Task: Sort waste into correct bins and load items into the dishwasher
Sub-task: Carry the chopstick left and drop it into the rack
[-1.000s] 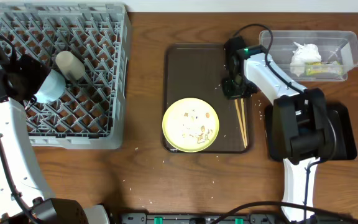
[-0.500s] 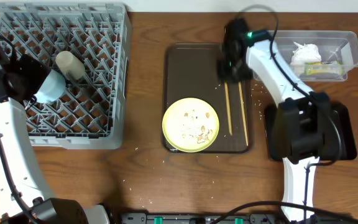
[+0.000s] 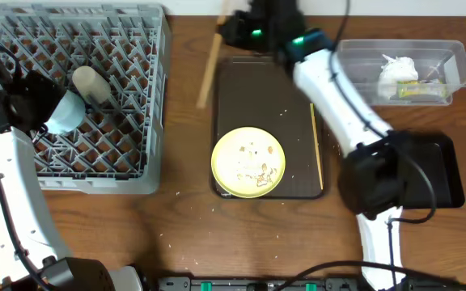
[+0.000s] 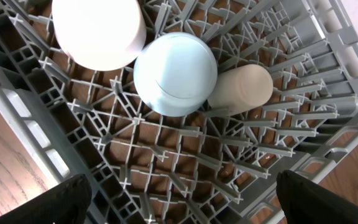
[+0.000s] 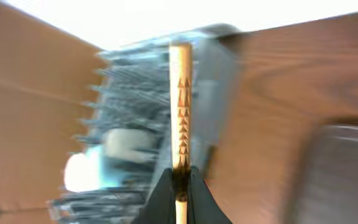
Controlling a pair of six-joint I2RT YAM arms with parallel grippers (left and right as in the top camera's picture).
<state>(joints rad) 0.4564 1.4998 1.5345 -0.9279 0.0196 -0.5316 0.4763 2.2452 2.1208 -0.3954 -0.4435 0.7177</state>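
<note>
My right pincer (image 5: 179, 182) grips one wooden chopstick (image 5: 180, 93) in the air, just beside the large grey lattice dish rack (image 3: 148, 97). The light blue bowl (image 4: 175, 73) and small whitish cup (image 4: 240, 89) are already in the rack. The second chopstick (image 3: 317, 145) and the pale yellow round plate (image 3: 248, 162) lie on the dark brown tray (image 3: 257, 89), not yet loaded.

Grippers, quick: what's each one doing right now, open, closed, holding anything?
Left gripper: open, holding nothing.
Right gripper: closed on one wooden chopstick.
</note>
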